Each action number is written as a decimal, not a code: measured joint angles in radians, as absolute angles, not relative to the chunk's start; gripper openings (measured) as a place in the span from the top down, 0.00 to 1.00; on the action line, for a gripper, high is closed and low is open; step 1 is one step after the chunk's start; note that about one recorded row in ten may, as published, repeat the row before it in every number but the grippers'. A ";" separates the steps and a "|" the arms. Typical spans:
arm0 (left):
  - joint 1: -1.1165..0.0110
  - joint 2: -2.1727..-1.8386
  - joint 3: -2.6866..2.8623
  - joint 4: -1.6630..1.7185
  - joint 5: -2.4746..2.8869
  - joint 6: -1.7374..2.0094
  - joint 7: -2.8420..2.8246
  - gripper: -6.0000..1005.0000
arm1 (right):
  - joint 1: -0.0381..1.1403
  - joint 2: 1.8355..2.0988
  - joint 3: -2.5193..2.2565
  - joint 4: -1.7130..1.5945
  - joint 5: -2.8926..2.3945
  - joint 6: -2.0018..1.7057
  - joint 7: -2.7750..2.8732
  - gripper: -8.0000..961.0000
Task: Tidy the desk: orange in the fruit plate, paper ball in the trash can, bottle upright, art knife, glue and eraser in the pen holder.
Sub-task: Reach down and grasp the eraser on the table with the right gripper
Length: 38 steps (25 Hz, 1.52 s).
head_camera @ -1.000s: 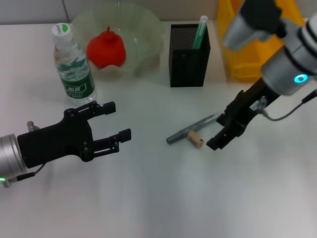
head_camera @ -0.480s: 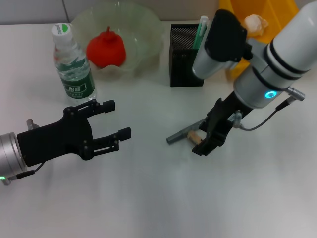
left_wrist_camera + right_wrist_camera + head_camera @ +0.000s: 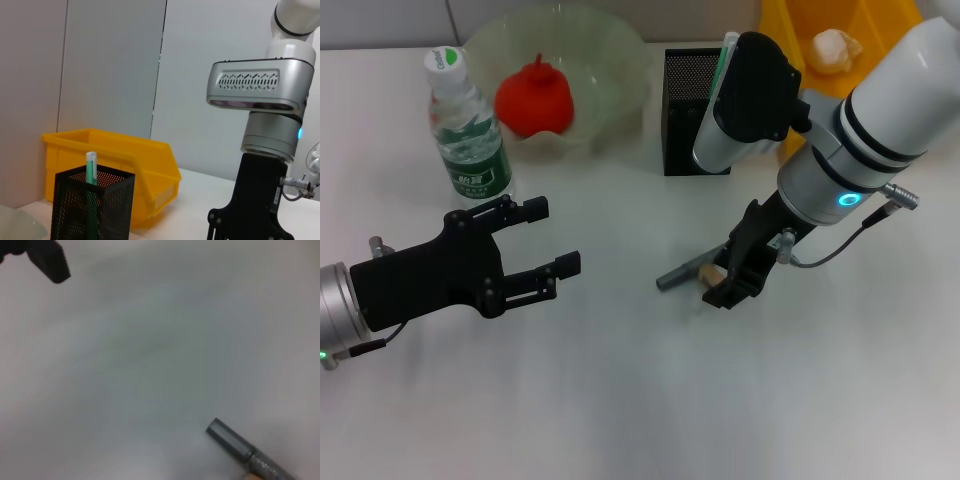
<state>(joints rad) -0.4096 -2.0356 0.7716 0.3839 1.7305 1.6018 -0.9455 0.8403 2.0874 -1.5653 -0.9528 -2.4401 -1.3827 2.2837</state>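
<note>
Bottle (image 3: 467, 125) label: large brand name 怡宝 readable. Right gripper (image 3: 729, 283) sitting over eraser (image 3: 713, 272), grip state unclear. Left gripper (image 3: 542, 243) hovering w/ fingers spread, holding nothing.

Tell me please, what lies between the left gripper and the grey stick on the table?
Nothing: in the head view, the stretch of white table from the open left gripper to the grey stick is bare. The right gripper is at the stick's far side.

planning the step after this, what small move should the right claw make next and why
Probably lower the right claw the last bit and close on the tiny tan eraser block. It sits directly over the eraser, which lies on the white desk against the grey stick, outside the black mesh pen holder.
</note>
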 joint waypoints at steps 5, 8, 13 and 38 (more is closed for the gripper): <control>-0.410 -2.036 0.772 0.385 1.731 1.602 -0.946 0.21 | 0.836 2.088 -1.570 -0.946 -2.441 -1.362 2.291 0.46; -0.410 -2.037 0.772 0.385 1.730 1.602 -0.946 0.21 | 0.834 2.088 -1.570 -0.942 -2.438 -1.351 2.291 0.47; -0.410 -2.037 0.772 0.385 1.730 1.602 -0.946 0.21 | 0.834 2.088 -1.573 -0.931 -2.437 -1.344 2.287 0.51; -0.402 -2.043 0.772 0.385 1.722 1.608 -0.942 0.21 | 0.826 2.084 -1.575 -0.958 -2.408 -1.384 2.288 0.80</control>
